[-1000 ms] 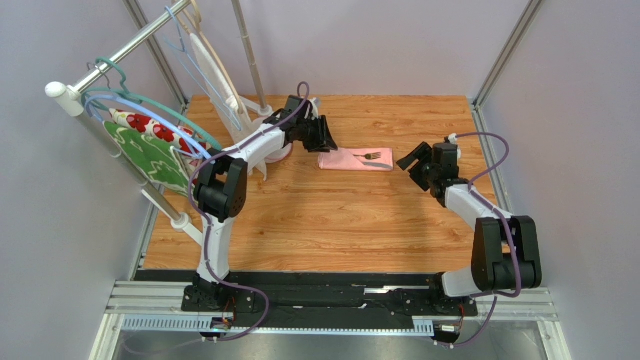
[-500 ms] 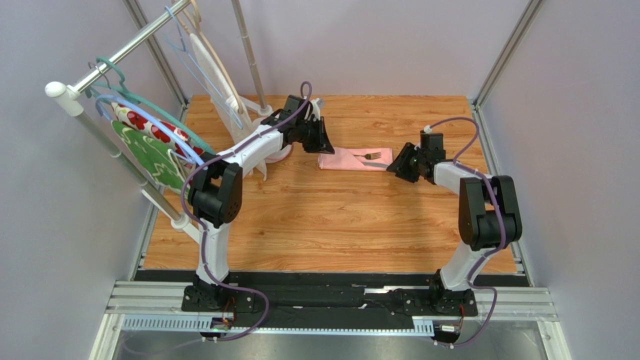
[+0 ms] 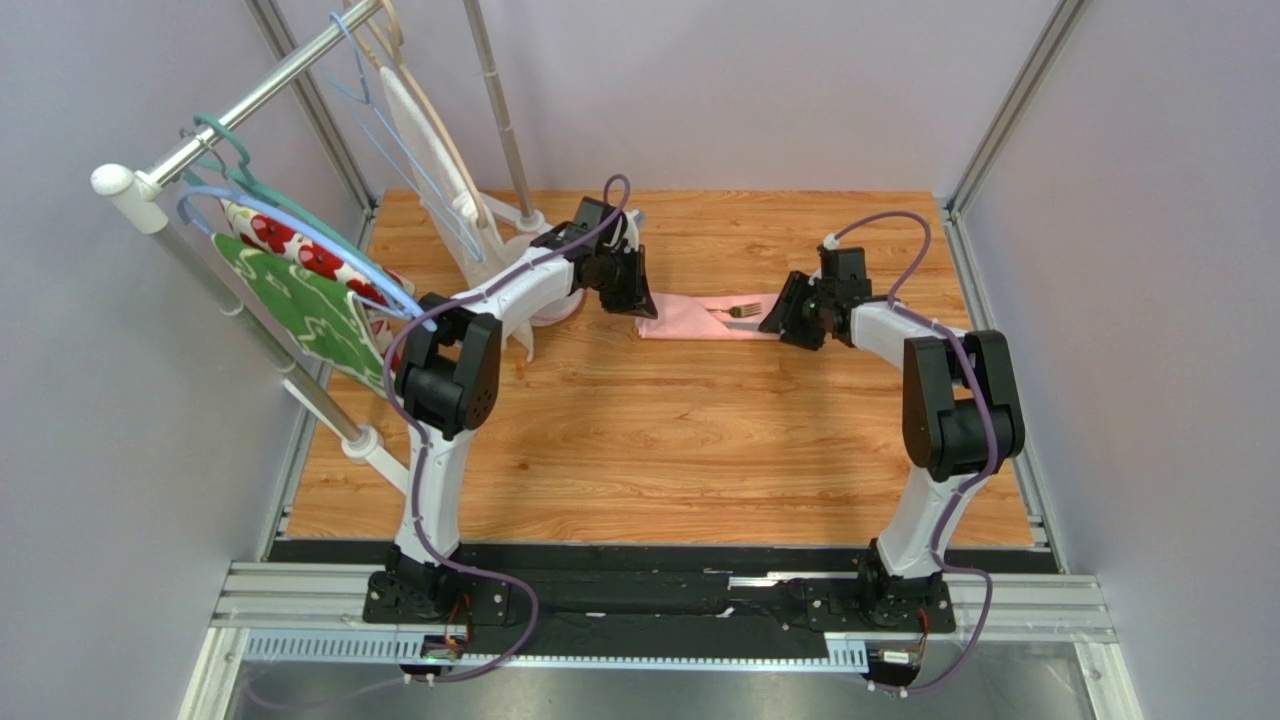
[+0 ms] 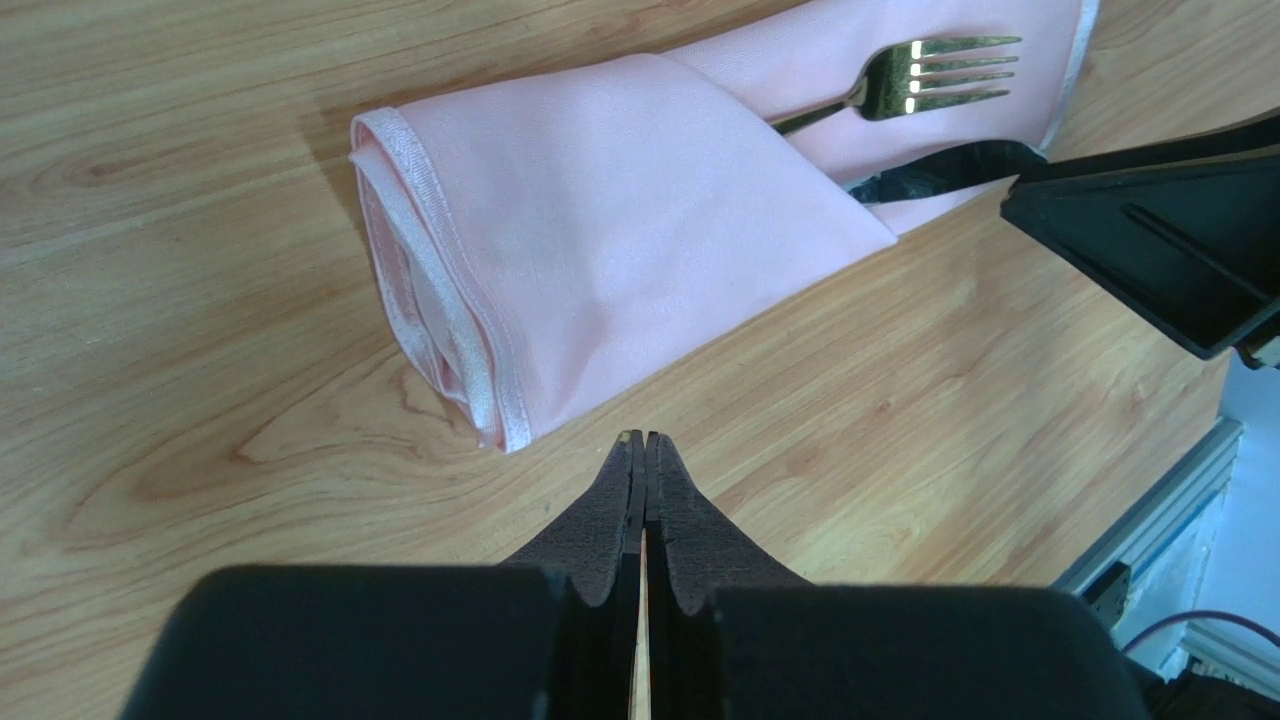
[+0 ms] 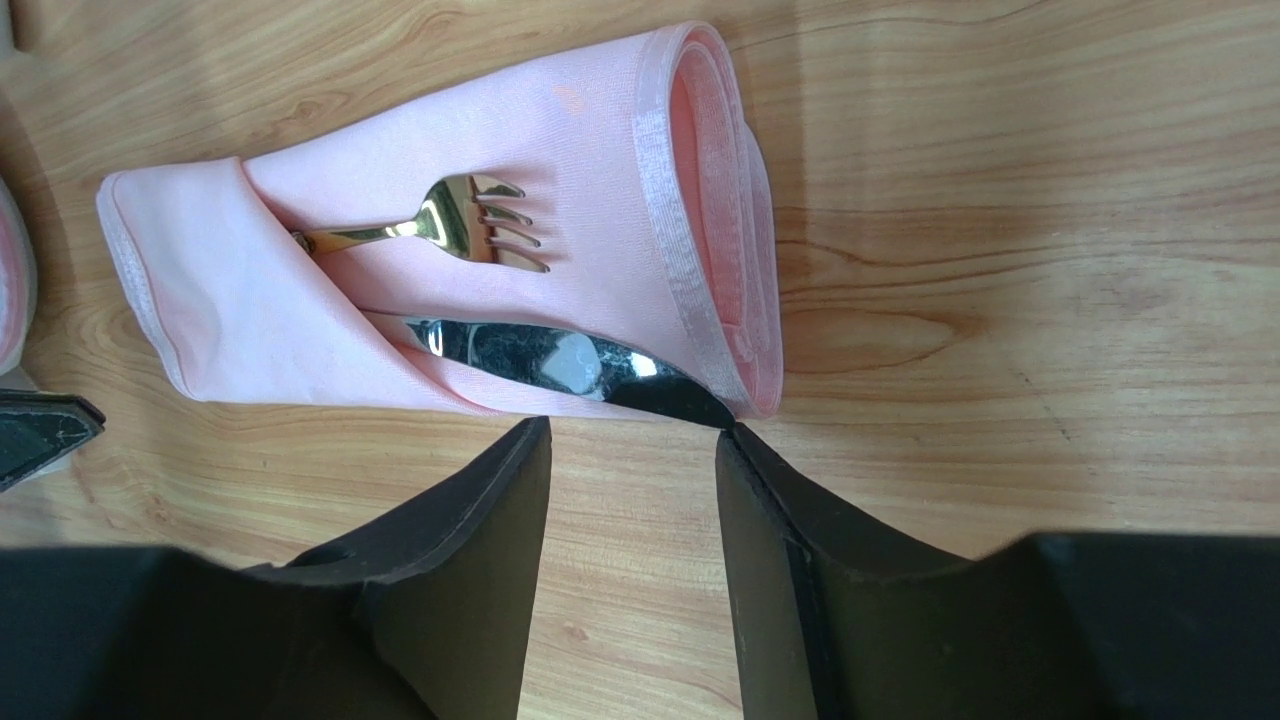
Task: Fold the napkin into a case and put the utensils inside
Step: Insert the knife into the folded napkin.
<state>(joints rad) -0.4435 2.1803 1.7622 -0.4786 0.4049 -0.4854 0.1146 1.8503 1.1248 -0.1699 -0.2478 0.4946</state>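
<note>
- My right gripper [image 3: 792, 312] has swung in from the right side of the table [image 3: 646, 450] over the last second and now sits by the right end of the case [image 3: 696, 317]. My left gripper [image 3: 628, 285] has shifted only a little and sits by the left end.
- The case is the pink napkin [image 4: 601, 225] folded into a flat, layered pocket. It lies on the wood toward the far edge, between my two grippers.
- The utensils sit in its diagonal pocket. A yellowish fork [image 5: 458, 215] has its tines out on the cloth, and a silver knife [image 5: 549, 360] has its blade showing along one long edge.
- My right fingers are apart with nothing between them, low over bare wood just beside the edge where the knife lies. The knife's tip is right by one fingertip; I cannot tell whether they touch.
- My left fingers are pressed together, holding nothing, with the tips just short of the case's hemmed end.
- At the far left, hangers on a rack carry a green cloth [image 3: 293, 315] and a white cloth with red flowers [image 3: 286, 243].
</note>
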